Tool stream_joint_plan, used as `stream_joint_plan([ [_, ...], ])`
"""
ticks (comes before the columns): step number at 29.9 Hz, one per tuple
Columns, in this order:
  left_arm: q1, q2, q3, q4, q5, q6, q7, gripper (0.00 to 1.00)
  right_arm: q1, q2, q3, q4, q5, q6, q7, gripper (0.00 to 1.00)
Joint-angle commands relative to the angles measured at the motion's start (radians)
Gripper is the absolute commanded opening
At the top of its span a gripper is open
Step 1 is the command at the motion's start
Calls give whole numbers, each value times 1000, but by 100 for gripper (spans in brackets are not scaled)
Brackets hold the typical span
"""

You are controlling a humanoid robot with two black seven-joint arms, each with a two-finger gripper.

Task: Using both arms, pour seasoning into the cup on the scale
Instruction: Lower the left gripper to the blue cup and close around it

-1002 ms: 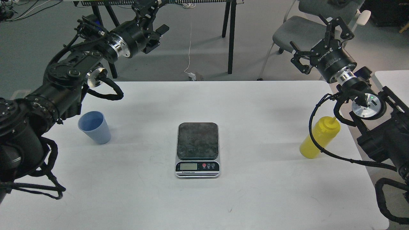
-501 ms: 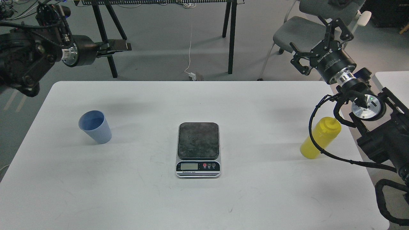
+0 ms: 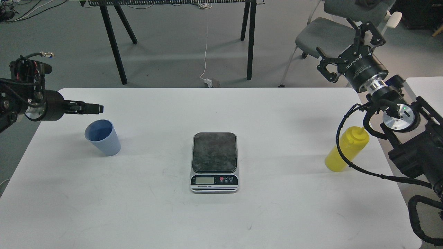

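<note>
Head view, looking fwd and down at a white surface (image 3: 145,214) w/ three items in a row, none yet handled. Far left: left gripper (image 3: 94,108) points sideways toward centre, hovering just above and behind the cup (image 3: 102,137); it's seen edge-on as a thin dark bar, so I cannot tell whether its jaws are parted or closed, and it grasps nothing. Cup is light blue, ribbed, upright on the surface near the left edge, well apart from the scale (image 3: 214,162). That spot suits the left arm, which probably fetches the cup first. Centre: scale sits w/ dark mottled platform bare, display and buttons facing the viewer, likely so the reading stays visible while pouring. Right: yellow seasoning (image 3: 346,149) squeeze bottle stands upright near the right edge, cap on, nozzle up, partly crossed by a black cable from the right arm. Right gripper (image 3: 349,41) is raised well above and behind the bottle, over the surface's far right corner, jaws spread wide, released, empty; probably parked ready to drop onto the bottle. Judged stage: very early, approx. nothing done; cup not yet on the scale.
</note>
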Motion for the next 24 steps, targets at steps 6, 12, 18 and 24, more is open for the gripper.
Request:
stream_joint_plan([
  [6, 74, -12, -9, 35, -5, 48, 0, 88, -3, 0, 0, 0, 0, 0, 0, 100],
  [12, 97, -13, -8, 38, -9, 71, 0, 81, -5, 0, 0, 6, 0, 0, 0, 100],
  [18, 100, -42, -6, 38, -11, 91, 0, 80, -5, 0, 0, 8, 0, 0, 0, 100],
  [24, 137, -45, -11, 40, -11, 103, 0, 74, -3, 0, 0, 8, 0, 0, 0, 100],
])
